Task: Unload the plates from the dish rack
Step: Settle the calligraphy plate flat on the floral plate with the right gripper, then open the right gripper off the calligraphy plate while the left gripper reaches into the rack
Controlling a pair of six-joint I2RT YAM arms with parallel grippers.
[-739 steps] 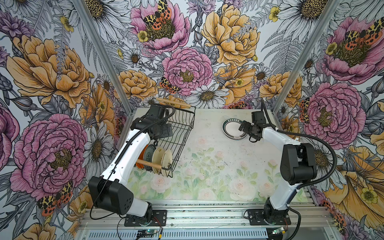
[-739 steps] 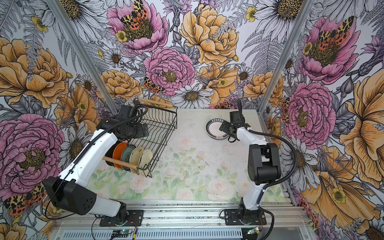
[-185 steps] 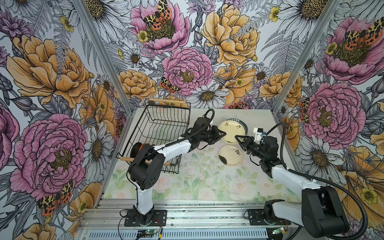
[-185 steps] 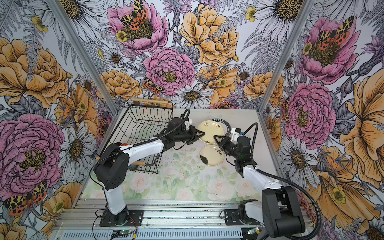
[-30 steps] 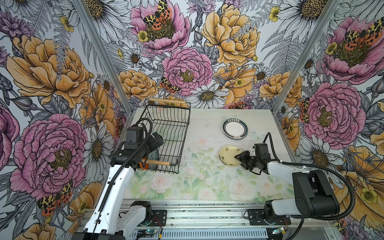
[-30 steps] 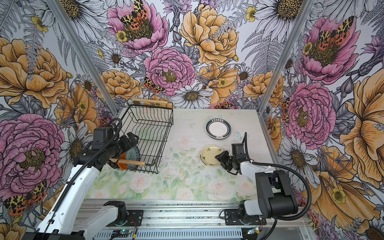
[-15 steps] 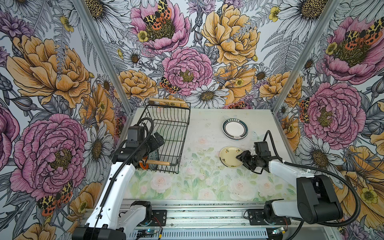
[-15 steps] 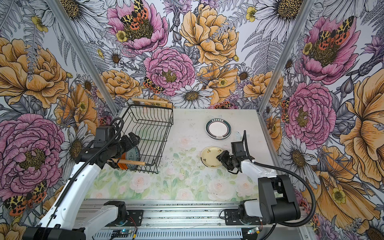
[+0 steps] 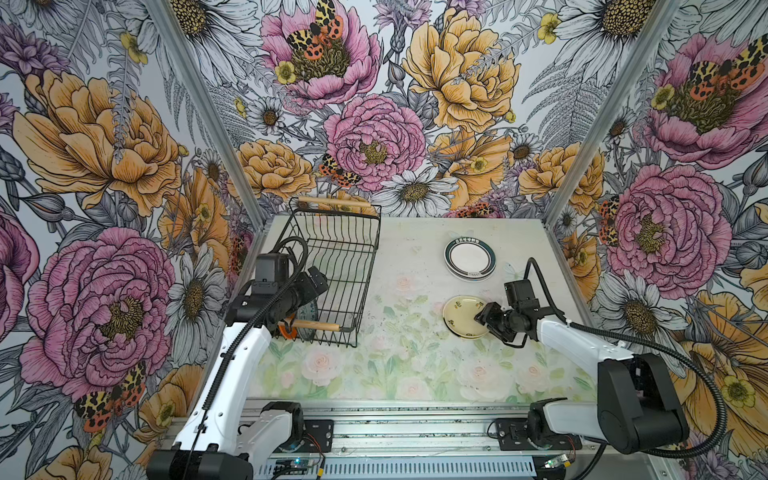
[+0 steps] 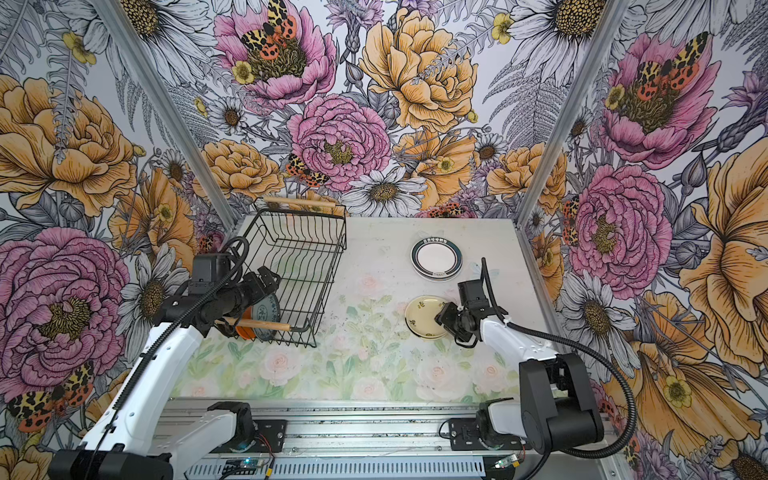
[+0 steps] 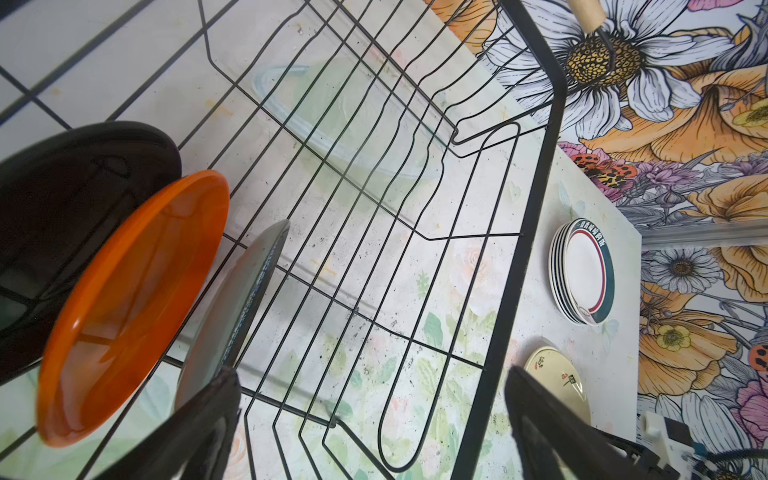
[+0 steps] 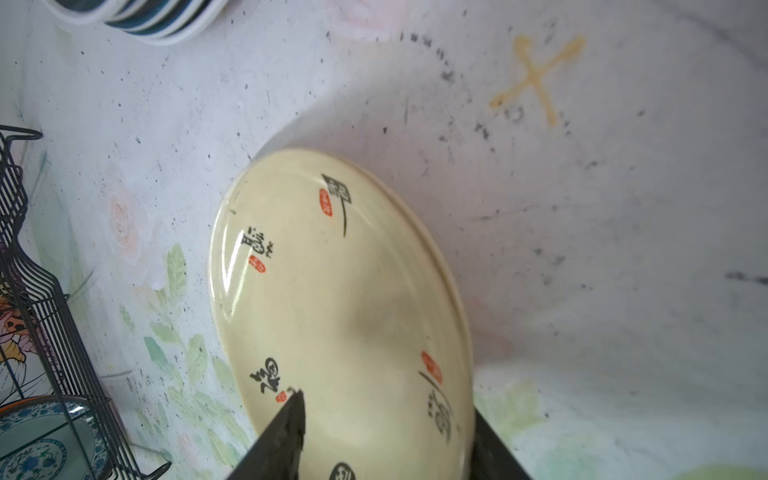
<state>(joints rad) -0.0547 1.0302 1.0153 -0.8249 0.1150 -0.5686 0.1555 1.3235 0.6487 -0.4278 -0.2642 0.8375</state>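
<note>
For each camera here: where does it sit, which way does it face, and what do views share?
Top views: high above the arms' bases, looking down at the table; both arms, left claw and right claw show.
Left wrist: over the dish rack, looking along its floor; left claw's open fingers show.
Right wrist: low, facing the cream plate; right claw's fingers straddle its rim.
Shared: every view shows the cream plate and white plate stack.

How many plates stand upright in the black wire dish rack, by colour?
Black round plate: 1
Orange round plate: 1
Teal-patterned round plate: 1
Total: 3
</note>
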